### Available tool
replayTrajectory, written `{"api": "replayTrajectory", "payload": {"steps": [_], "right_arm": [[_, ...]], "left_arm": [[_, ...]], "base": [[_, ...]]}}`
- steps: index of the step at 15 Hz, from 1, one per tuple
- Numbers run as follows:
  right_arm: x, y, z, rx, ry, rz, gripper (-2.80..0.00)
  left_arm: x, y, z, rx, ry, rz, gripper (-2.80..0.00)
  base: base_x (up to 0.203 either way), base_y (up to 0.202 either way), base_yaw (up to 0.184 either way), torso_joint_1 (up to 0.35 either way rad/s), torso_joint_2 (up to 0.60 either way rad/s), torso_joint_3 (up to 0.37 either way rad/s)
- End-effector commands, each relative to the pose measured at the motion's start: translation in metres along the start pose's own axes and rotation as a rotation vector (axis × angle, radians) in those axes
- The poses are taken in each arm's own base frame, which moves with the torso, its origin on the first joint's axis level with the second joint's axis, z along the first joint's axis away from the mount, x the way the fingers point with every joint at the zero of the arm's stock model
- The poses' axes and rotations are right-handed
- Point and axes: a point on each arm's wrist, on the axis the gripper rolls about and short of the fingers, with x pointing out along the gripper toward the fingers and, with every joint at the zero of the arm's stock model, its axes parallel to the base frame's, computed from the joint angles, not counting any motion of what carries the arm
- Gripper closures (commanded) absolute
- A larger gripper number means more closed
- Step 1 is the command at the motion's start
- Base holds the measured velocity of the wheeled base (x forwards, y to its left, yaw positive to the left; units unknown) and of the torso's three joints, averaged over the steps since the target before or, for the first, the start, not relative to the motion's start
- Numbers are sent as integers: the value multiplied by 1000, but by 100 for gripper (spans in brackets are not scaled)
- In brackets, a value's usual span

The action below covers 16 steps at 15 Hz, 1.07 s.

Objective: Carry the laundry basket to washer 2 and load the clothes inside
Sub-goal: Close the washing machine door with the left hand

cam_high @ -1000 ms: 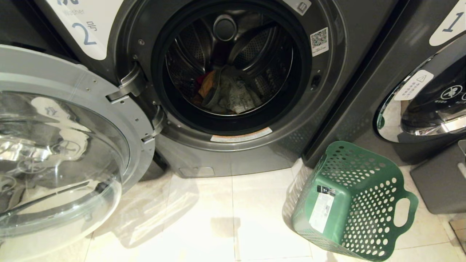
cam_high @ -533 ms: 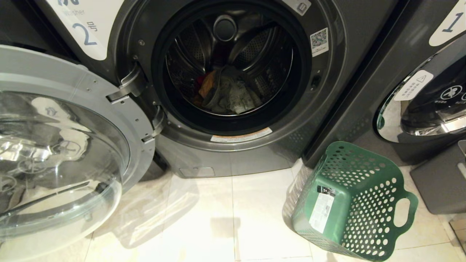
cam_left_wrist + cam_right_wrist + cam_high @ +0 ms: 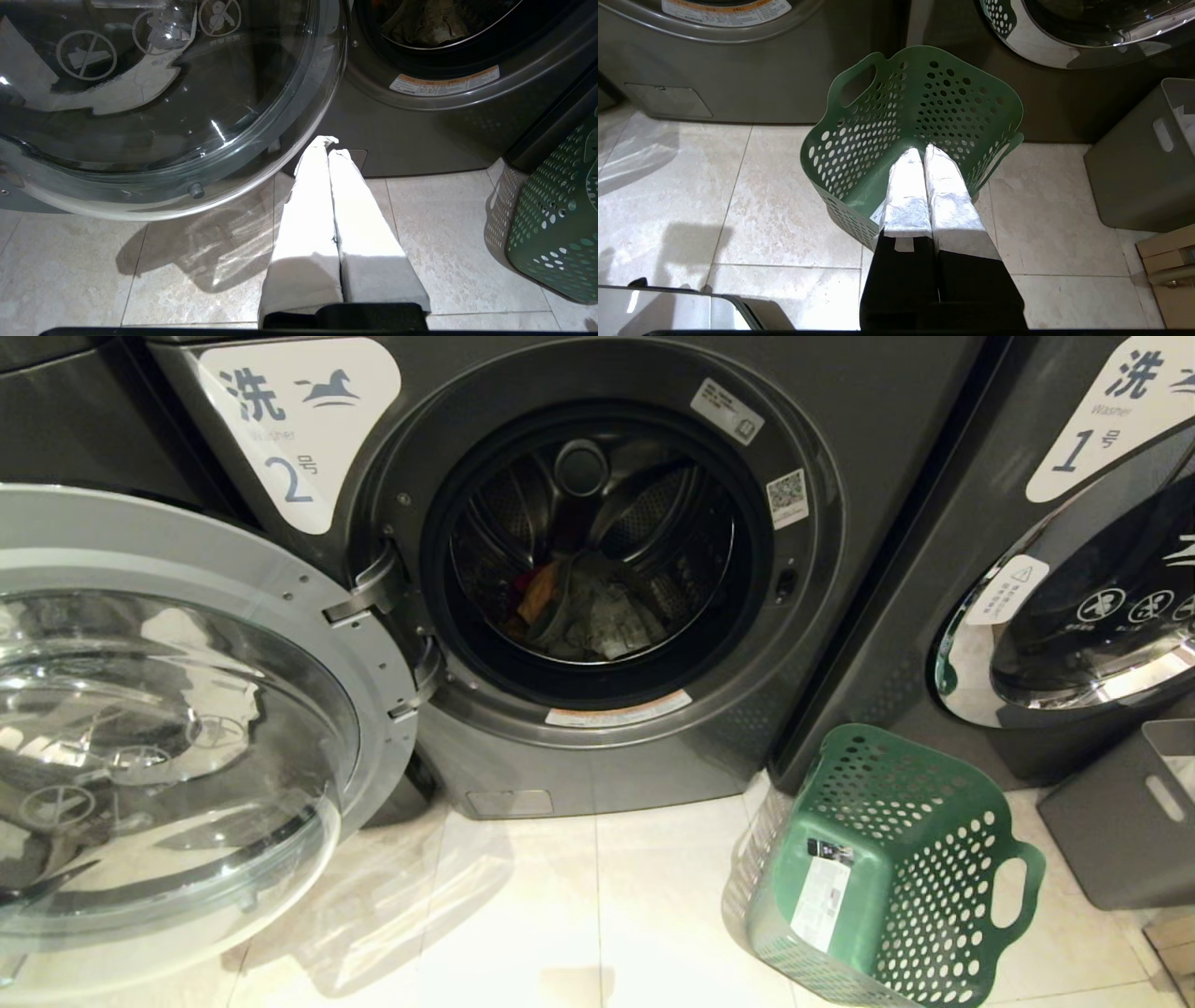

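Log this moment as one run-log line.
washer 2: door open, clothes in drum | laundry basket: empty, on floor | left gripper: shut, empty | right gripper: shut, over basket

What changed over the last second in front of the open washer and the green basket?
Only the head camera tilted up, so the whole scene slid down the picture. The dark grey front-load washer 2 has its door open, clothes lie in the drum, and the empty green perforated plastic laundry basket sits where it was.
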Motion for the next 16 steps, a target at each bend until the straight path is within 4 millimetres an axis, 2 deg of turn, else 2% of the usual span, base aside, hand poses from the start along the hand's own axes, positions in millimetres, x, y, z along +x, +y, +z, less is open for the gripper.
{"api": "replayTrajectory", "payload": {"steps": [1, 16], "right_arm": [[0, 0, 0, -2, 1, 1, 0], [0, 0, 0, -6, 1, 3, 0]], "left_arm": [[2, 0, -11, 0, 39, 1, 0], [2, 0, -11, 0, 39, 1, 0]], "base": [[0, 0, 0, 0, -2, 203], [0, 0, 0, 1, 1, 202]]}}
